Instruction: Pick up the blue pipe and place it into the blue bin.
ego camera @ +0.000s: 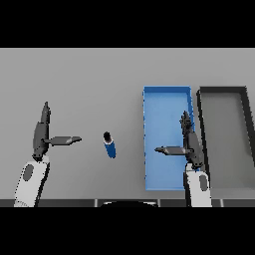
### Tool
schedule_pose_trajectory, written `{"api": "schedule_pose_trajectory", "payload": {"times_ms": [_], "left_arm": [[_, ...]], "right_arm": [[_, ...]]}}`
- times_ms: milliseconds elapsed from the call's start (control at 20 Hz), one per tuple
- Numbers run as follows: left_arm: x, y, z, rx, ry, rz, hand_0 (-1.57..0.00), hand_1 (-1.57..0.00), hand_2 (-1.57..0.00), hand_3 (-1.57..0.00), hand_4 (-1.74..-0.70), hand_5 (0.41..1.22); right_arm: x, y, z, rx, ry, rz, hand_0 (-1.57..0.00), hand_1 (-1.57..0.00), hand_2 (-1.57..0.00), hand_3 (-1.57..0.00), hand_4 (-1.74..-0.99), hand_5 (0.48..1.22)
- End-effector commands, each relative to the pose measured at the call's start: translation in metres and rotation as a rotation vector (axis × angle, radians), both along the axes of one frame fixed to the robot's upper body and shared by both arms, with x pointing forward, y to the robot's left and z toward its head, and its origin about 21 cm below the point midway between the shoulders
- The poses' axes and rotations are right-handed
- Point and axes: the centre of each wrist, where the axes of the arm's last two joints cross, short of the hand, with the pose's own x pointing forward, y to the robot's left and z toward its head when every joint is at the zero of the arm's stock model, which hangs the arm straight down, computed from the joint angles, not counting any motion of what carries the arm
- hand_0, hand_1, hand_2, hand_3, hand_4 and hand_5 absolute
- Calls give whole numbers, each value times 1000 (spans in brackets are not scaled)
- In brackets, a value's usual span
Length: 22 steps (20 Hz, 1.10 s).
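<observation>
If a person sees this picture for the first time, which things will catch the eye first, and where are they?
The blue bin, right of centre on the grey table, stands out most, with a dark bin beside it further right. The small blue pipe lies left of the blue bin. The right hand hovers over the blue bin, and the left hand shows at far left, both open.
</observation>
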Motion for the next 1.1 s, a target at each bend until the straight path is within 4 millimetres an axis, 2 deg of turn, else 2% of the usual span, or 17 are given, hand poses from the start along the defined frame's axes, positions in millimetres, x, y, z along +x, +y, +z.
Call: {"api": "schedule_pose_trajectory", "payload": {"times_ms": [0, 250, 350, 400, 550, 600, 800, 900, 1050], "left_arm": [[1, 0, 0, 0, -4, 0, 1, 1, 1, 1, -966, 593], [7, 4, 1, -3, -2, -1, 1, 1, 1, 1, -966, 593], [-8, 30, -3, 117, -2, -191, 1, 1, 1, 1, -963, 592], [-8, 37, -4, 146, 11, -233, 1, 1, 1, 1, -960, 590], [-9, 43, -8, 171, 11, -295, 1, 1, 1, 1, -961, 595], [-7, 47, -7, 165, 14, -304, 1, 1, 1, 1, -960, 594], [-20, 47, 1, 151, 9, -450, 1, 1, 1, 1, -989, 573], [-29, 40, 5, 162, 44, -537, 1, 1, 1, 1, -1026, 549], [-33, 12, 1, 150, 110, -652, 1, 1, 1, 1, -1095, 510]], "right_arm": [[1, 0, 0, 1, 1, -1, 1, 1, 1, 1, -1205, 629], [5, 3, 0, 2, 3, -3, 1, 1, 1, 1, -1205, 629], [-9, -16, 8, -228, -128, 53, 1, 1, 1, 1, -1201, 628], [-12, -16, 10, -275, -140, 70, 1, 1, 1, 1, -1197, 627], [-22, -14, 11, -308, -139, 103, 1, 1, 1, 1, -1196, 623], [-18, -10, 14, -303, -139, 101, 1, 1, 1, 1, -1206, 625], [-17, -17, 17, -326, -125, 93, 1, 1, 1, 1, -1181, 619], [-16, -15, 17, -319, -127, 109, 1, 1, 1, 1, -1179, 616], [-19, -16, 17, -321, -127, 108, 1, 1, 1, 1, -1173, 616]]}}
